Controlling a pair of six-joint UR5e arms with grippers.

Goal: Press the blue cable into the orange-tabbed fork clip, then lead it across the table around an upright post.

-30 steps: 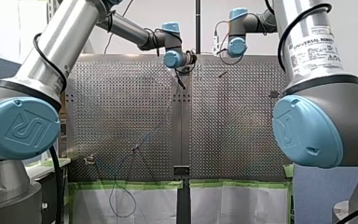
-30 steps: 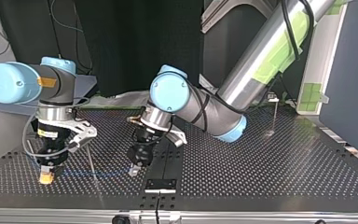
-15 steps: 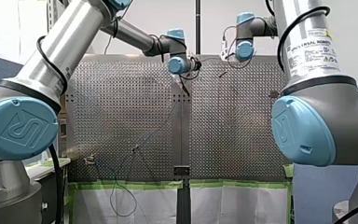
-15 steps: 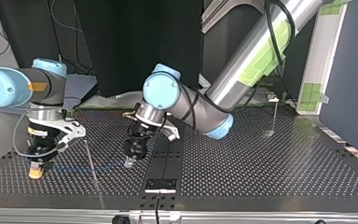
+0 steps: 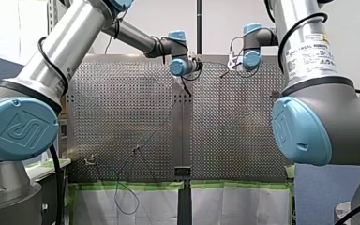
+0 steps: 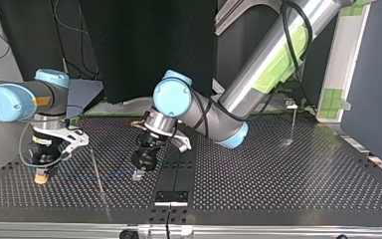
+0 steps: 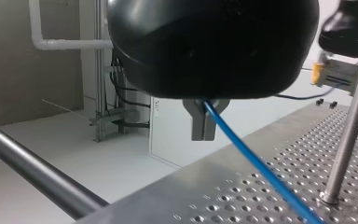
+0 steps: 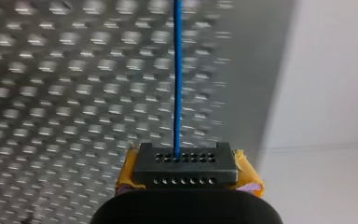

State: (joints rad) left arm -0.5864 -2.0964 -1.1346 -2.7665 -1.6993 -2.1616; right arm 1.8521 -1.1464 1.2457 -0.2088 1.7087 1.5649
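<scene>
The right claw (image 8: pixel 184 164) is clamping the dark block at the cable's end and the left claw the blue cable (image 7: pixel 242 142), which is stretching low over the counter (image 7: pixel 228 198) beside the post (image 7: pixel 352 126). I'd judge it's needing steady tension while sweeping round the post.

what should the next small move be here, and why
Probably sweep my right tool sideways so the span bears against the upright post. It holds the dark block at the cable's end and my left tool is shut on the blue cable, which looks straight between them past the post, not yet bent round it.
</scene>
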